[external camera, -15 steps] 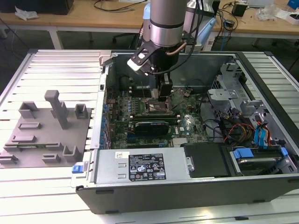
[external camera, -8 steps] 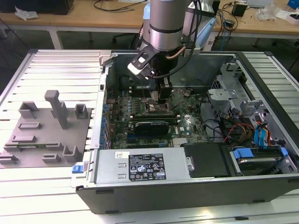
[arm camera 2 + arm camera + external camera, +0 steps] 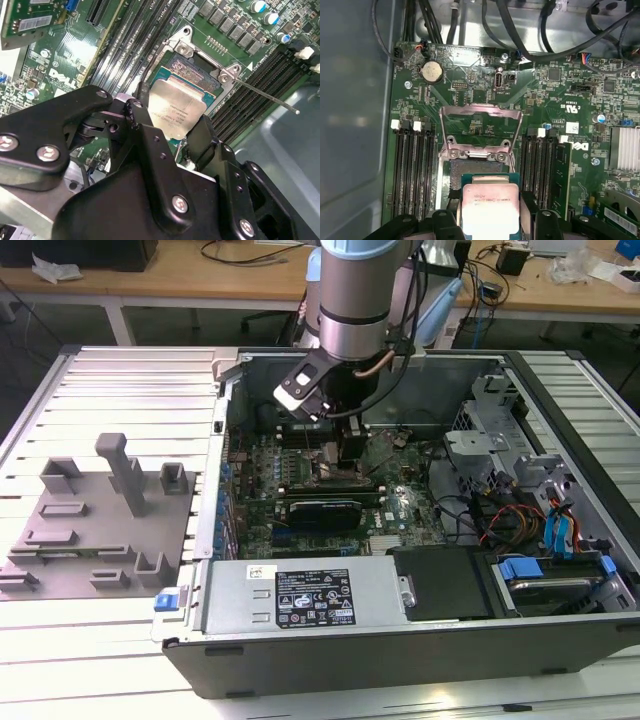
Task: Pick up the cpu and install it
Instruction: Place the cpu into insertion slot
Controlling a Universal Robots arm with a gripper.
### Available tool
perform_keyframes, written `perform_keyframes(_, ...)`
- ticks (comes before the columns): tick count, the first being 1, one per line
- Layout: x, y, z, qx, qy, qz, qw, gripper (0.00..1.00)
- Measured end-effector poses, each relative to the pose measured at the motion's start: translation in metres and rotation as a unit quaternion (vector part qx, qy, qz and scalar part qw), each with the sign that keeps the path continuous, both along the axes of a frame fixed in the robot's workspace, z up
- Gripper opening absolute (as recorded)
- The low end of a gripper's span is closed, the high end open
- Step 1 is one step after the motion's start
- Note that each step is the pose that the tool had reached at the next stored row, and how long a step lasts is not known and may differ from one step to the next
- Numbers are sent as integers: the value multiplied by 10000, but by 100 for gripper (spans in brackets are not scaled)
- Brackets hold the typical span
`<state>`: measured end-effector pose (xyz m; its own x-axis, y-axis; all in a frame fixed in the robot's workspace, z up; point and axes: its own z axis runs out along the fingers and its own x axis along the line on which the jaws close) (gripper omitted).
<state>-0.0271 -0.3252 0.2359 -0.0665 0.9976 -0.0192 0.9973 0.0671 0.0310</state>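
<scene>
The cpu (image 3: 176, 111) is a thin square chip with a silvery top and a green rim, and my gripper (image 3: 172, 127) is shut on it, one black finger (image 3: 137, 114) on each side. In the first wrist view the cpu (image 3: 490, 207) hangs over one edge of the open motherboard socket (image 3: 470, 167). The socket's metal load plate (image 3: 481, 116) is swung up. In the exterior view the arm reaches down into the open computer case (image 3: 400, 650), with the gripper (image 3: 350, 455) low over the motherboard (image 3: 400, 505).
Memory slots (image 3: 412, 170) flank the socket on both sides. A thin metal lever (image 3: 265, 95) sticks out from the socket. A grey fixture with plastic blocks (image 3: 100, 530) lies at the exterior view's left. The power supply (image 3: 310, 595) and drive cage (image 3: 520, 470) line the case.
</scene>
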Motion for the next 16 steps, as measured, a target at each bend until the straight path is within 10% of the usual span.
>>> perform_keyframes(16, 6, 0, -96, 3, 0, -268, 9996, 55)
